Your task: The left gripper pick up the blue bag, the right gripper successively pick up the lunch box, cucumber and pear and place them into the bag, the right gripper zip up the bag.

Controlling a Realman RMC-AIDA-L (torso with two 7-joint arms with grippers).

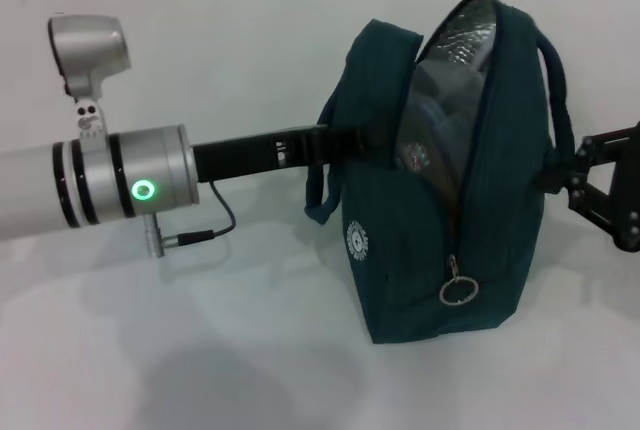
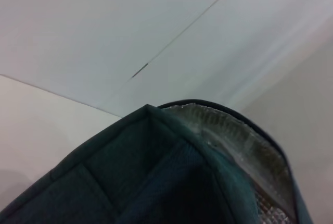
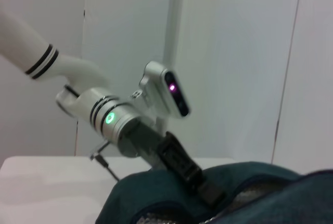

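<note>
The blue bag (image 1: 440, 220) stands upright on the white table, its top open and the silvery lining showing. My left gripper (image 1: 335, 145) reaches in from the left and is shut on the bag's left rim; it also shows in the right wrist view (image 3: 208, 191), clamped on the bag (image 3: 156, 195). The left wrist view shows only the bag's edge (image 2: 151, 172). A clear lunch box with a small label (image 1: 415, 156) shows partly inside the bag. My right gripper (image 1: 572, 188) is at the bag's right side, by the handle. The cucumber and pear are hidden.
The zipper's metal ring pull (image 1: 457, 290) hangs low on the bag's front end. A round white logo (image 1: 357, 238) is on its left face. The white table (image 1: 200, 350) spreads around the bag, with a wall behind.
</note>
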